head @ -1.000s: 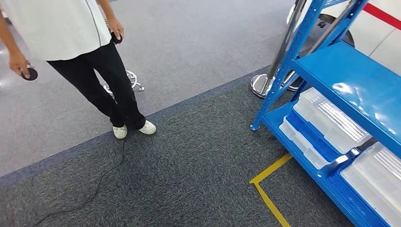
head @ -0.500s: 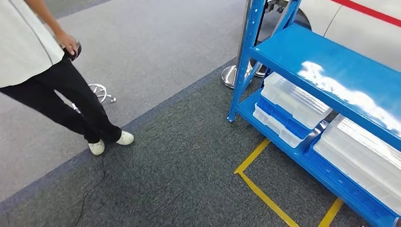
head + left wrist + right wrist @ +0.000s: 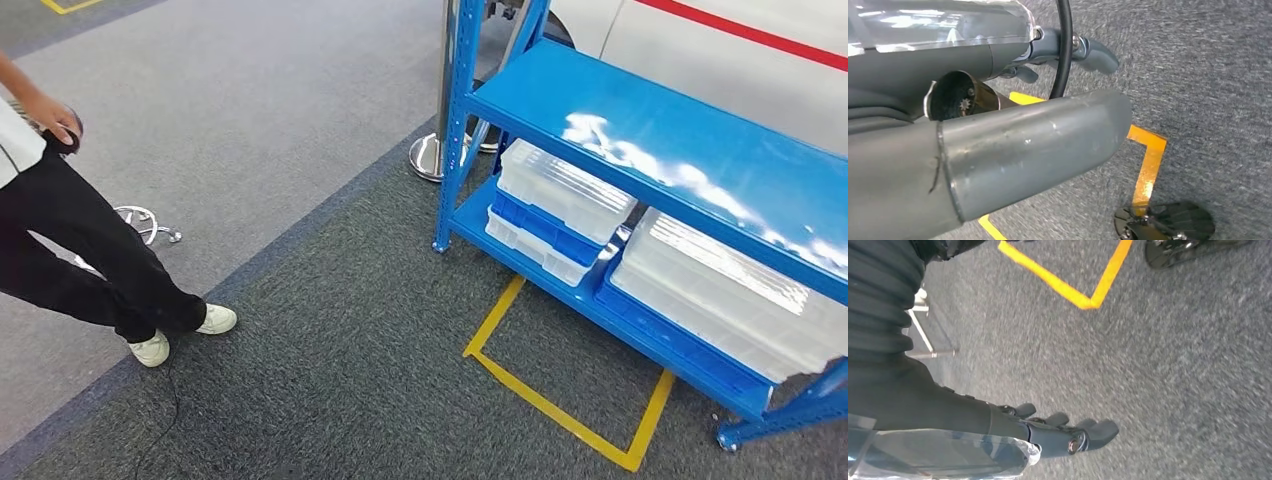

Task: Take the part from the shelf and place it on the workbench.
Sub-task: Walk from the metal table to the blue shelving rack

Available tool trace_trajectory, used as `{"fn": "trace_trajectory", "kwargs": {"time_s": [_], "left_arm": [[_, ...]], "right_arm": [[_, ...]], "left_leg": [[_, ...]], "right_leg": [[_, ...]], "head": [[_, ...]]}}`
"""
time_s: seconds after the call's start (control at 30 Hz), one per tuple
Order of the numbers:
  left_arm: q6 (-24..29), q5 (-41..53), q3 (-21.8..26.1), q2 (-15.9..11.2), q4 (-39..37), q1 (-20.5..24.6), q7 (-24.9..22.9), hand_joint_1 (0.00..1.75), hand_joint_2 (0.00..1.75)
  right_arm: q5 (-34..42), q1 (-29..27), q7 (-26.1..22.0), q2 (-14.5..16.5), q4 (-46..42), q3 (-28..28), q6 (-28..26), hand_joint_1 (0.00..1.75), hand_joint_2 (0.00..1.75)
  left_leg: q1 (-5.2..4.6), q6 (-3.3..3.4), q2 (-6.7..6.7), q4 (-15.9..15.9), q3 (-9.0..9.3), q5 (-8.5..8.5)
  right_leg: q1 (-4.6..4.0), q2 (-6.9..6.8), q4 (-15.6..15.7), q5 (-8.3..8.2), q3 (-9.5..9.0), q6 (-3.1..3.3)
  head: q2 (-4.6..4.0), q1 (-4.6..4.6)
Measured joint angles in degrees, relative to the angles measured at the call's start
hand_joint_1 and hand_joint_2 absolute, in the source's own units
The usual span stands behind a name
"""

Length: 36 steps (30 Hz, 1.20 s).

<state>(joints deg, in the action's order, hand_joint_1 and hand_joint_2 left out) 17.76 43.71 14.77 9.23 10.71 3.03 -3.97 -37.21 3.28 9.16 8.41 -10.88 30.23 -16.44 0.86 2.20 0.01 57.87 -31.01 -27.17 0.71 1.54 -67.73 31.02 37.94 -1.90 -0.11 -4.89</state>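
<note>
A blue metal shelf (image 3: 640,130) stands ahead on the right in the head view, its upper board bare and shiny. On its lower board sit clear lidded bins (image 3: 565,185) (image 3: 730,290), one stacked on a blue and clear tray (image 3: 530,243). I cannot make out a part in them. My left hand (image 3: 1013,125) hangs over the carpet with its fingers (image 3: 1093,50) apart and nothing in it. My right hand (image 3: 1048,432) also hangs over the carpet, its fingers loosely extended and holding nothing.
A person (image 3: 90,270) in black trousers stands at the left, holding a small dark thing. Yellow floor tape (image 3: 560,400) marks a box before the shelf. A chrome post base (image 3: 428,158) stands by the shelf's near corner, and a chair base (image 3: 140,222) lies behind the person.
The camera has turned toward the shelf: the whole scene has slid left, more of the shelf and its bins is in view, and the person is now at the left edge.
</note>
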Motion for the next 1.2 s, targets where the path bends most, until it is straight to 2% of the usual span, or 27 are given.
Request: {"fn": "trace_trajectory", "kwargs": {"time_s": [0.03,0.07,0.1,0.13,0.17,0.23,0.3,0.37,0.43,0.5,0.53,0.57,0.6,0.63,0.67,0.73,0.8,0.87,0.9,0.97,1.0,1.03,1.07,1.1,1.13,1.17,1.2], "left_arm": [[-0.01,0.0,0.02,-0.01,0.0,-0.13,-0.02,0.0,0.0],[-0.01,0.0,0.05,-0.02,0.0,-0.22,-0.04,0.0,0.0],[-0.01,0.0,0.09,-0.02,0.0,-0.25,-0.03,0.0,0.0],[-0.01,0.0,0.12,-0.02,0.0,-0.21,0.0,0.0,0.0],[-0.01,0.0,0.15,-0.01,0.0,-0.15,0.04,0.0,0.0],[0.0,0.0,0.22,0.01,0.0,-0.07,0.1,0.0,0.0],[0.01,0.01,0.31,0.01,0.0,0.01,0.15,0.0,0.0],[0.01,0.01,0.36,0.01,0.01,0.2,0.18,0.0,0.0],[0.04,0.01,0.37,0.0,0.02,0.32,0.21,0.0,0.0],[0.09,0.02,0.38,-0.03,0.02,0.2,0.21,0.0,0.0],[0.1,0.02,0.39,-0.04,0.02,0.06,0.16,0.0,0.0],[0.1,0.03,0.39,-0.06,0.02,-0.08,0.1,0.0,0.0],[0.1,0.05,0.4,-0.08,0.02,-0.2,0.03,0.0,0.0],[0.1,0.09,0.4,-0.08,0.02,-0.25,-0.03,0.0,0.0],[0.1,0.13,0.4,-0.08,0.02,-0.25,-0.06,0.0,0.0],[0.1,0.19,0.4,-0.15,0.02,-0.3,-0.1,0.0,0.0],[0.08,0.25,0.42,-0.25,0.01,-0.3,-0.14,0.0,0.0],[0.02,0.5,0.43,-0.27,0.01,-0.17,-0.15,0.0,0.0],[-0.01,0.64,0.44,-0.3,0.02,-0.1,-0.16,0.0,0.0],[-0.07,0.85,0.47,-0.38,0.02,-0.04,-0.15,0.0,0.0],[-0.11,0.87,0.49,-0.42,0.02,-0.08,-0.16,0.0,0.0],[-0.16,0.88,0.5,-0.43,0.02,-0.17,-0.19,0.0,0.0],[-0.2,0.88,0.5,-0.44,0.02,-0.27,-0.24,0.0,0.0],[-0.23,0.88,0.51,-0.45,0.02,-0.34,-0.3,0.0,0.0],[-0.23,0.88,0.51,-0.46,0.02,-0.35,-0.34,0.0,0.0],[-0.23,0.88,0.51,-0.46,0.02,-0.33,-0.36,0.0,0.0],[-0.23,0.88,0.51,-0.45,0.02,-0.3,-0.36,0.0,0.0]], "right_arm": [[-0.01,0.09,0.0,0.01,0.0,0.0,0.01,0.0,1.75],[-0.04,0.13,0.0,0.01,0.0,0.0,0.01,0.0,1.75],[-0.08,0.11,0.0,0.0,0.0,0.0,0.01,0.0,1.75],[-0.13,0.06,0.0,-0.01,0.0,0.01,0.01,0.0,1.75],[-0.18,0.02,0.01,-0.04,0.0,0.01,0.01,0.0,1.75],[-0.29,0.12,0.01,-0.09,0.0,0.02,0.01,0.0,1.75],[-0.4,0.24,0.0,-0.11,0.0,0.02,0.01,0.0,1.75],[-0.46,0.1,0.01,-0.1,0.0,0.02,0.01,0.0,1.75],[-0.52,0.03,0.01,-0.04,0.0,0.02,0.01,0.0,1.75],[-0.57,0.14,0.02,0.01,0.0,0.02,0.01,0.0,1.75],[-0.6,0.18,0.02,0.0,0.0,0.02,0.03,0.0,1.75],[-0.62,0.19,0.02,0.0,0.0,0.02,0.05,0.0,1.75],[-0.64,0.18,0.02,0.0,0.0,0.02,0.11,0.0,1.75],[-0.67,0.17,0.02,0.01,0.0,0.02,0.2,0.0,1.75],[-0.71,0.16,0.02,0.03,0.0,0.02,0.29,0.0,1.75],[-0.84,0.17,0.02,0.14,0.0,0.02,0.52,0.0,1.75],[-0.98,0.17,0.02,0.23,0.0,0.02,0.66,0.0,1.75],[-1.11,-0.06,0.02,0.23,0.0,0.03,0.68,0.0,1.75],[-1.16,-0.23,0.02,0.21,0.0,0.03,0.67,0.0,1.75],[-1.26,-0.3,0.02,0.17,0.0,0.04,0.67,0.0,1.75],[-1.3,-0.2,0.02,0.16,0.0,0.04,0.67,0.0,1.75],[-1.34,-0.09,0.02,0.17,0.0,0.03,0.68,0.0,1.75],[-1.37,0.0,0.02,0.18,0.0,0.03,0.68,0.0,1.75],[-1.38,0.02,0.02,0.19,0.0,0.03,0.68,0.0,1.75],[-1.39,-0.02,0.02,0.2,0.0,0.03,0.68,0.0,1.75],[-1.39,-0.06,0.02,0.19,0.0,0.04,0.68,0.0,1.75],[-1.39,-0.09,0.02,0.19,0.0,0.04,0.68,0.0,1.75]], "left_leg": [[-0.1,0.12,0.87,0.03,-0.05,-0.05],[-0.16,0.14,1.72,0.06,-0.07,-0.12],[-0.2,0.12,2.54,0.1,-0.06,-0.2],[-0.22,0.02,3.25,0.14,0.01,-0.3],[-0.23,-0.11,3.92,0.18,0.13,-0.43],[-0.44,-0.56,5.11,0.3,0.45,-0.8],[-0.67,-1.15,6.14,0.29,0.77,-1.08],[-0.69,-1.82,6.75,0.18,1.17,-1.28],[-0.55,-2.44,4.7,1.81,0.79,-2.74],[-0.36,-2.76,1.65,7.75,-1.81,-6.29],[-0.31,-2.84,0.96,11.69,-3.69,-8.07],[-0.27,-2.92,0.71,14.85,-5.28,-9.05],[-0.24,-2.96,0.62,16.23,-6.09,-8.89],[-0.2,-2.94,0.54,15.44,-5.91,-7.59],[-0.14,-2.86,0.21,12.5,-4.72,-5.42],[0.07,-2.55,-2.27,4.85,-1.65,-1.73],[0.08,-2.24,-4.23,1.1,-0.27,-0.81],[0.01,-1.74,-3.53,0.71,-0.1,-0.8],[0.09,-1.31,-2.86,0.4,0.08,-0.59],[0.37,-0.49,-1.37,-0.29,0.35,-0.16],[0.28,-0.23,-0.52,-0.41,0.42,-0.11],[0.2,-0.09,0.33,-0.44,0.42,-0.14],[0.11,-0.06,1.28,-0.42,0.43,-0.23],[0.05,-0.06,2.17,-0.41,0.48,-0.34],[0.03,-0.13,2.99,-0.4,0.58,-0.47],[0.03,-0.25,3.72,-0.39,0.76,-0.63],[0.02,-0.43,4.39,-0.39,1.03,-0.82]], "right_leg": [[0.1,-0.72,-3.63,1.64,1.77,-0.2],[0.19,-1.03,-6.11,2.38,2.94,-0.34],[0.25,-1.24,-6.73,2.08,3.15,-0.42],[0.26,-1.52,-5.05,0.73,2.16,-0.41],[0.21,-2.13,-1.45,-1.23,0.14,-0.29],[-0.24,-4.25,5.9,-3.8,-3.74,0.4],[-0.75,-5.01,8.47,-4.1,-4.85,1.21],[-0.65,-3.73,8.73,-4.34,-4.86,1.89],[-0.21,-2.63,9.27,-4.69,-5.15,2.63],[0.0,-1.48,9.48,-4.92,-5.19,3.17],[-0.01,-0.76,9.41,-4.95,-5.08,3.3],[-0.03,0.07,9.31,-4.95,-5.0,3.34],[-0.04,0.92,9.18,-4.92,-4.96,3.34],[-0.03,1.79,9.05,-4.9,-4.97,3.3],[-0.02,2.64,8.91,-4.84,-5.01,3.22],[0.0,4.21,8.5,-4.69,-4.84,2.89],[0.06,5.58,8.21,-4.71,-4.3,2.2],[0.15,6.73,8.36,-4.96,-3.91,1.3],[0.11,6.27,8.18,-4.87,-3.74,0.99],[-0.07,3.19,5.33,-3.08,-2.32,0.6],[-0.08,1.15,2.15,-1.34,-0.75,0.45],[-0.02,-0.12,-1.65,0.47,1.18,0.23],[0.09,-0.76,-5.11,1.73,2.95,0.0],[0.19,-1.07,-6.99,1.98,3.92,-0.17],[0.26,-1.31,-6.65,1.11,3.73,-0.25],[0.27,-1.76,-4.02,-0.62,2.31,-0.21],[0.19,-2.81,0.09,-2.6,0.06,0.0]], "head": [[0.0,0.01],[0.0,0.0],[0.0,0.01],[0.0,-0.01],[0.0,-0.01],[0.0,0.01],[0.0,0.05],[0.0,0.07],[0.0,0.11],[0.0,0.19],[0.0,0.22],[0.0,0.22],[0.0,0.22],[0.0,0.22],[0.0,0.21],[0.0,0.2],[0.0,0.21],[0.0,0.21],[0.0,0.21],[0.0,-0.03],[0.0,-0.14],[0.0,-0.25],[0.0,-0.25],[0.0,-0.25],[0.0,-0.25],[0.0,-0.26],[0.0,-0.26]]}}
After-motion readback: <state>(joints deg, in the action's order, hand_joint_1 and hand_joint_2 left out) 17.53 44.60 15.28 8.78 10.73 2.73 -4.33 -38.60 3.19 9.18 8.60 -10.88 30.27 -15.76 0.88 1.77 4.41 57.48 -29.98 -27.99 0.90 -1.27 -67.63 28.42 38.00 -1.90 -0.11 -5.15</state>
